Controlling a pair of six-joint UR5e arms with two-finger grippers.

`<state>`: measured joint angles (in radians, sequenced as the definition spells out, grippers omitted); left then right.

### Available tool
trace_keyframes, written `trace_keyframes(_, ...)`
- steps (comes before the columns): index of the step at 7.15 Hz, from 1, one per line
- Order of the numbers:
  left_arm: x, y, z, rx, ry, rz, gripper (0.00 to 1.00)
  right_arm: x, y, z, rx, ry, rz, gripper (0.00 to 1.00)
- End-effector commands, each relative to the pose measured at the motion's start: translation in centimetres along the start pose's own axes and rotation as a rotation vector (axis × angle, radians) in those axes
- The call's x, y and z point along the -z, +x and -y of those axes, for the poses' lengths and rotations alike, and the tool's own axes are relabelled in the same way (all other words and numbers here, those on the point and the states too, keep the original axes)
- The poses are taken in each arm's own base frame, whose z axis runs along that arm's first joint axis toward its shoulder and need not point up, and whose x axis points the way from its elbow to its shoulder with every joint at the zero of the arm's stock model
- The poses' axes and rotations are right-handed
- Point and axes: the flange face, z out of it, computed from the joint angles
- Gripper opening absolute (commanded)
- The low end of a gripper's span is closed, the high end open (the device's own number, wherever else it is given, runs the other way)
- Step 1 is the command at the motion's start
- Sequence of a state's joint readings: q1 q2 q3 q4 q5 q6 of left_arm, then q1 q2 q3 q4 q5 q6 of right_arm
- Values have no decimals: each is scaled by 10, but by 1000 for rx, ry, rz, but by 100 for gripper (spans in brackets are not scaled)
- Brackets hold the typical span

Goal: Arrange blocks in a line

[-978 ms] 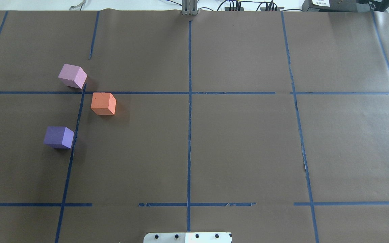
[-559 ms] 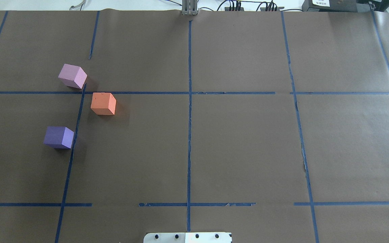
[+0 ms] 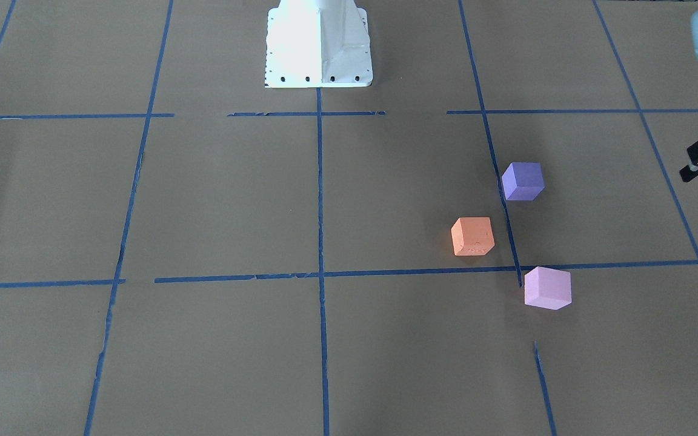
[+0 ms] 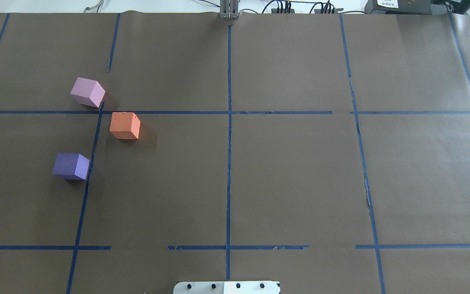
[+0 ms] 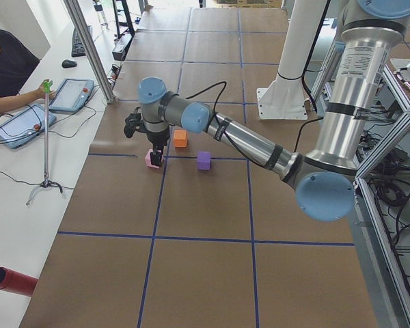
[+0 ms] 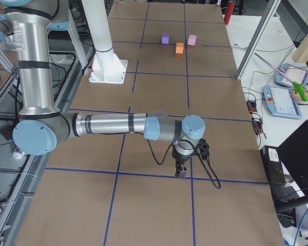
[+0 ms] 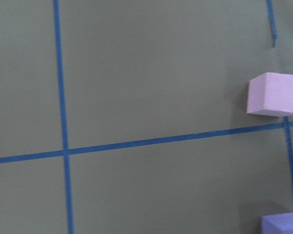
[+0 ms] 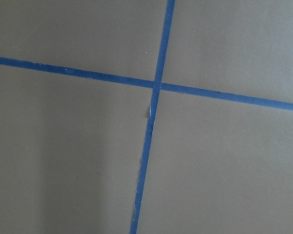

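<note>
The left gripper (image 5: 156,158) hung well to the left of the orange block (image 4: 125,125), past both other blocks and touching none of them. Only a dark sliver of it showed at the overhead view's edge, and its fingers were wide apart.

The violet block (image 4: 71,166) sat left of the orange block and nearer the robot, apart from it. The pink block (image 4: 88,92) sat left of the orange block and farther from the robot, near it but not touching. A blue tape line (image 4: 96,134) ran between the orange block and those 2. All 3 rested flat on the brown paper in a zigzag, not a straight row.

The white base plate (image 4: 227,287) lay to the right of the orange block, at the robot's edge.

The right gripper (image 6: 181,171) pointed down, well to the right of the orange block, above a tape crossing (image 8: 156,87). It showed only in the side view, so I could not tell how its fingers stood.
</note>
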<state>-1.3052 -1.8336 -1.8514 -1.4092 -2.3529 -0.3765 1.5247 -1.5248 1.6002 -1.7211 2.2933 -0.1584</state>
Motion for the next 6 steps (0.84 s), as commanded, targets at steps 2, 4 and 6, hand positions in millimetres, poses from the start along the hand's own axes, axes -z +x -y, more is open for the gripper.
trace_keyframes(2,-70,161,17,49,-127,-43,100,0,0,0,-1,0,0,100)
trace_keyframes(4,-141,204,4,41,-183,-71,100,0,0,0,-1,0,0,100)
trace_keyframes(6,-172,216,3,44,-206,-76,100,0,0,0,-1,0,0,100)
